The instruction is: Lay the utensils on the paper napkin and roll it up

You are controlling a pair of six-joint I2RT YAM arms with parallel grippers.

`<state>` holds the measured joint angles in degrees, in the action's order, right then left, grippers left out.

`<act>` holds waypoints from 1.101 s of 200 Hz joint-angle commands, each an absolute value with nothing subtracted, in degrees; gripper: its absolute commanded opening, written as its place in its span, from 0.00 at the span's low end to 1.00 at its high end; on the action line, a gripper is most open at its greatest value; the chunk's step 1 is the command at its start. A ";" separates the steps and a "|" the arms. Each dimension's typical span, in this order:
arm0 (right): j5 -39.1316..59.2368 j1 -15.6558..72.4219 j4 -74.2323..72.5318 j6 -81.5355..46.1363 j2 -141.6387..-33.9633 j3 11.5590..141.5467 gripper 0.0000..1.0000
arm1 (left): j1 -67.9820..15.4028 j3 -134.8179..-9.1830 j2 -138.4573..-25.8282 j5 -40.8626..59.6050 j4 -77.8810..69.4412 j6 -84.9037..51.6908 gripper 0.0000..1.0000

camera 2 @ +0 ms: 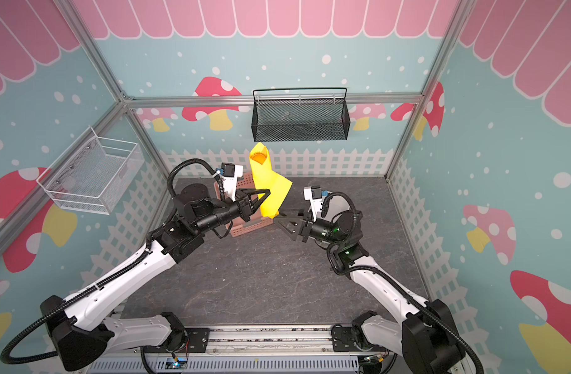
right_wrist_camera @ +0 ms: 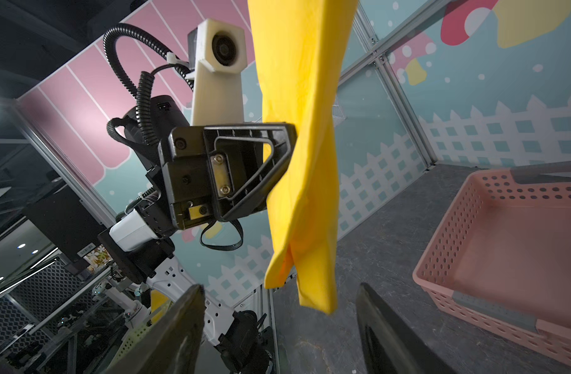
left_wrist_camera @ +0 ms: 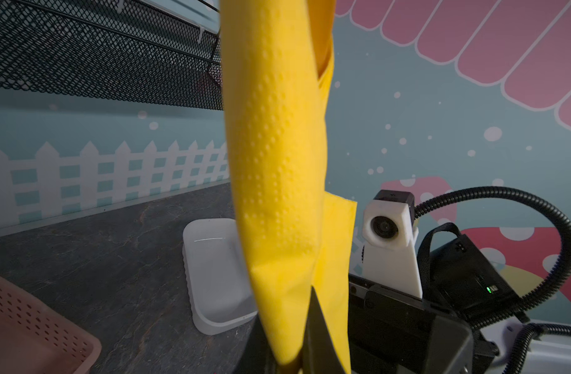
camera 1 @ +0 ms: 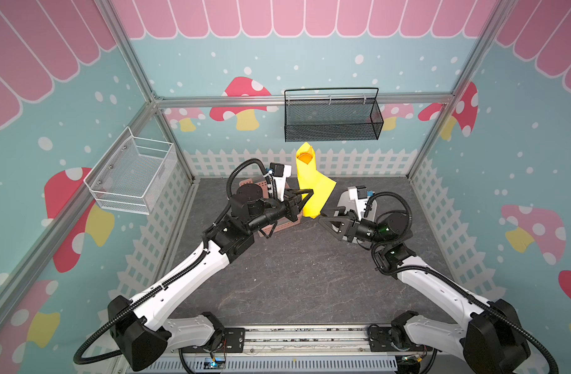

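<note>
Rolled paper napkin (camera 1: 307,171), a dimpled yellow tube, stands upright mid-air at frame centre, loose flap to the right. Its shaded inside shows orange at the top. Left gripper (camera 1: 308,197) clenched on its lower part. Right gripper (camera 1: 321,217) jaws spread, just beside the bottom edge. Marbled grey table (camera 1: 294,275) open below.

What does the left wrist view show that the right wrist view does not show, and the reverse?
Only the left wrist view: the white tub and the right arm's camera. Only the right wrist view: the left arm's camera, and that the right gripper stands open. Both: the paper napkin, rolled, the left gripper shut on it, and the pink basket.
</note>
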<state>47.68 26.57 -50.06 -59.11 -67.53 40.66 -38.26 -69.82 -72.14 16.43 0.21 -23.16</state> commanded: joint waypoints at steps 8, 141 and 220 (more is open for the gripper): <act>48.80 26.79 -58.78 -65.17 -70.87 42.53 0.75 | -37.97 -71.24 -72.64 15.34 -0.70 -22.41 0.04; 50.89 27.16 -66.30 -69.60 -78.40 44.83 0.31 | -37.93 -72.86 -74.70 15.73 -2.98 -24.26 0.03; 51.34 27.16 -67.10 -69.17 -77.94 45.13 0.04 | -37.52 -72.60 -74.21 16.00 -4.26 -26.44 0.10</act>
